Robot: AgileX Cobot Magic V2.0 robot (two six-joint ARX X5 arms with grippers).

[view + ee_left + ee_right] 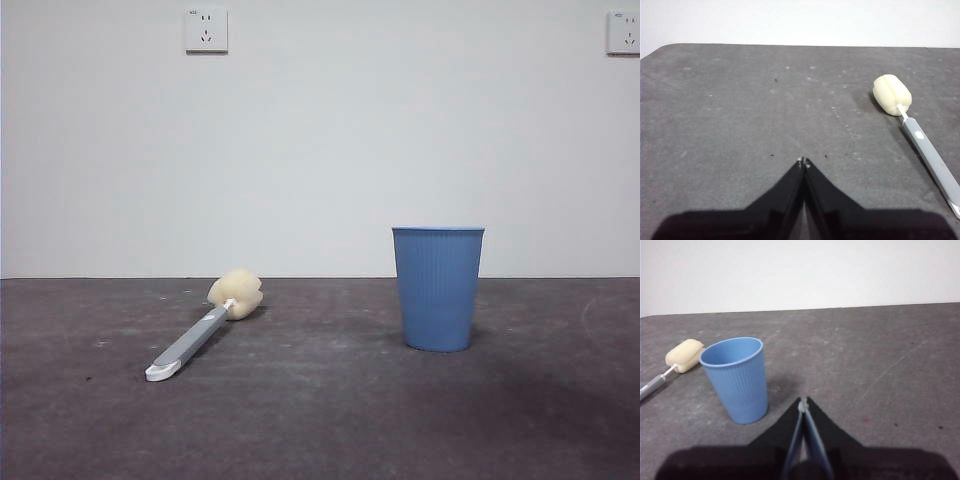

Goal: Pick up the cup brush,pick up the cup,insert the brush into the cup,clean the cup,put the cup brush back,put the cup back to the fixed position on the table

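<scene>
Dark grey scuffed tabletop (320,420), white wall (320,150) with two sockets (206,30) behind. Brush (200,330) lies flat, cup (437,288) upright, well apart. Left tool (804,161) pinched closed, empty, brush off to one side. Right tool (803,401) closed, empty, near cup.

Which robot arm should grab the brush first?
Probably the left. Its pincer, shut and empty, looks at the cup brush lying close by on the table. The right pincer faces the cup instead.
</scene>
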